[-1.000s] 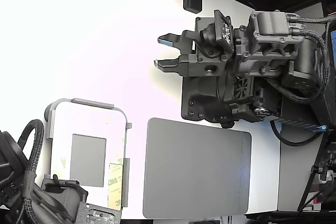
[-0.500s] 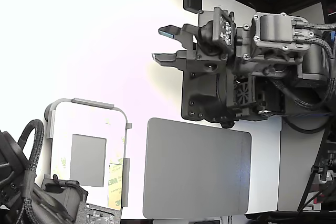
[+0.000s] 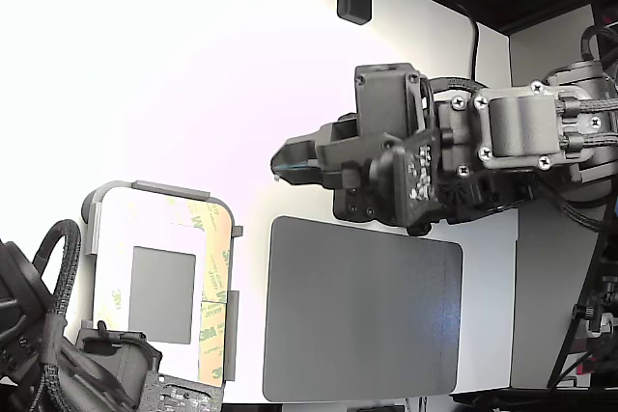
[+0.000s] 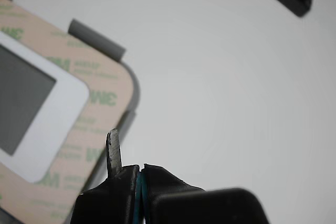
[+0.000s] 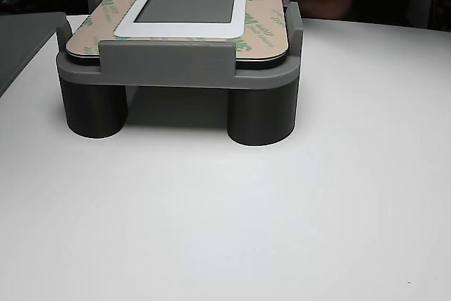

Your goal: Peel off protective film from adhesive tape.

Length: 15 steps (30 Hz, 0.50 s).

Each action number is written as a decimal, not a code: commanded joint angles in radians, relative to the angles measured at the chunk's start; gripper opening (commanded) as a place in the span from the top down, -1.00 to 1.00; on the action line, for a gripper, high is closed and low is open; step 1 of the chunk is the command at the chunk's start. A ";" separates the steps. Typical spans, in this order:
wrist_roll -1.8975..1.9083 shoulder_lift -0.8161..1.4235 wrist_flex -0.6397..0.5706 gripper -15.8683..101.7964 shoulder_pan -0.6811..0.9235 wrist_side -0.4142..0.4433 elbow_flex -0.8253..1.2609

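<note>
- The exterior and wrist views show the gripper [image 4: 137, 174] clenched, empty.
- The other view reveals the fixture's [image 5: 165, 61] legs; the protective film's [image 5: 262, 29] far end is hidden.

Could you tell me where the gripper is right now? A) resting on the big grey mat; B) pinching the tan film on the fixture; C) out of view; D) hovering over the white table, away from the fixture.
D: in the exterior view the gripper hangs over bare table, well apart from the protective film and above the grey mat.
</note>
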 commanded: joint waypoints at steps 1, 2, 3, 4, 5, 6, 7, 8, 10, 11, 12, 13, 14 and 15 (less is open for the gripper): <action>-0.204 0.025 -0.040 0.90 0.032 -0.005 0.006; -0.238 0.028 -0.052 0.90 0.044 -0.006 0.020; -0.261 0.028 -0.060 0.90 0.055 -0.005 0.031; -0.278 0.028 -0.069 0.90 0.066 -0.002 0.040; -0.308 0.025 -0.072 0.90 0.075 -0.003 0.048; -0.353 0.023 -0.077 0.90 0.084 -0.008 0.058; -0.397 0.025 -0.086 0.90 0.092 -0.014 0.072; -0.436 0.029 -0.098 0.90 0.101 -0.015 0.087; -0.508 0.028 -0.120 0.90 0.118 -0.023 0.110; -0.540 0.020 -0.129 0.90 0.123 -0.028 0.117; -0.566 0.012 -0.137 0.90 0.126 -0.035 0.121; -0.597 0.008 -0.146 0.90 0.126 -0.043 0.127; -0.630 0.005 -0.160 0.90 0.126 -0.051 0.137; -0.666 0.003 -0.181 0.90 0.126 -0.054 0.150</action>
